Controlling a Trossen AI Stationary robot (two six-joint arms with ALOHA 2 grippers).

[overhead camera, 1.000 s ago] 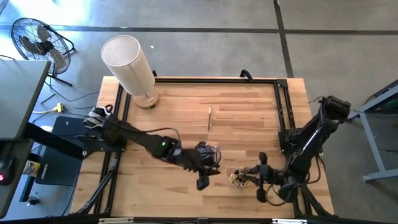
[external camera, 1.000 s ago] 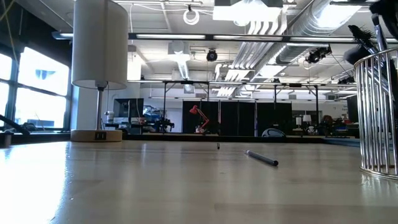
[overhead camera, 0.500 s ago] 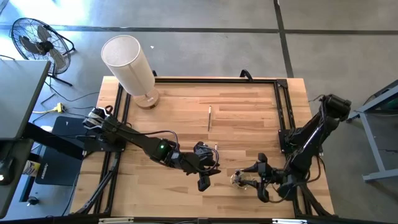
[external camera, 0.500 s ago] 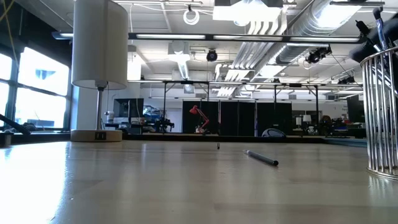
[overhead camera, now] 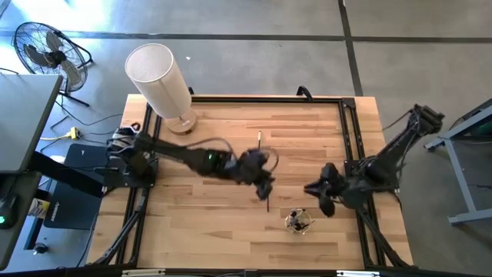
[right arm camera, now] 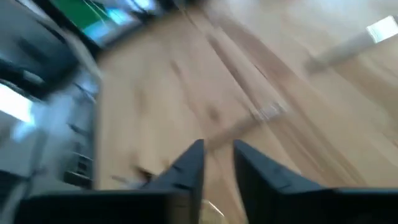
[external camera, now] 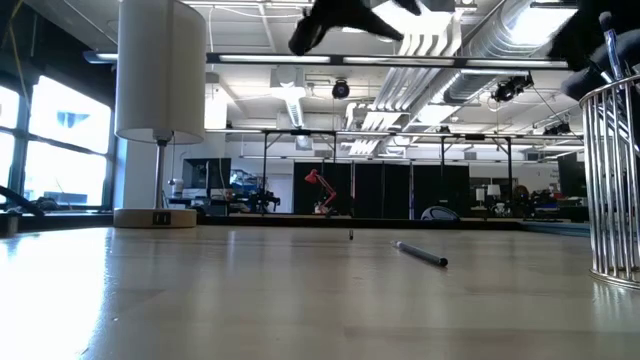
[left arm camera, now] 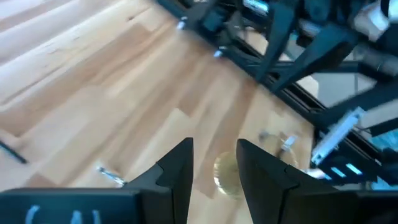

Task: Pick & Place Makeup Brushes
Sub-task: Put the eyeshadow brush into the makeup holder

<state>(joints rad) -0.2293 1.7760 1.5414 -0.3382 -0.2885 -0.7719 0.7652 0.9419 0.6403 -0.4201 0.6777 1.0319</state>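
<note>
Pale wood planks make up the bench (overhead camera: 223, 131), which we see first from above. A white lamp (overhead camera: 160, 77) stands at its far left corner. One makeup brush (overhead camera: 260, 145) lies near the middle of the far half. A wire cup (overhead camera: 298, 221) holding more brushes stands near the front edge, right of centre. The left gripper (overhead camera: 265, 190) hangs over the middle of the bench; the right gripper (overhead camera: 321, 190) hangs near the right edge, beyond the cup.

From bench level, we see two brushes lying flat on the wood, the wire cup (external camera: 612, 180) at the right edge with brush tips (external camera: 606, 35) poking above its rim, and the lamp (external camera: 160, 110) on the left.

From the left wrist, we see two dark fingers (left arm camera: 177, 171) a small gap apart, holding nothing, with the cup (left arm camera: 227, 174) below them.

From the right wrist, the fingers (right arm camera: 189, 165) are likewise slightly parted and empty.
</note>
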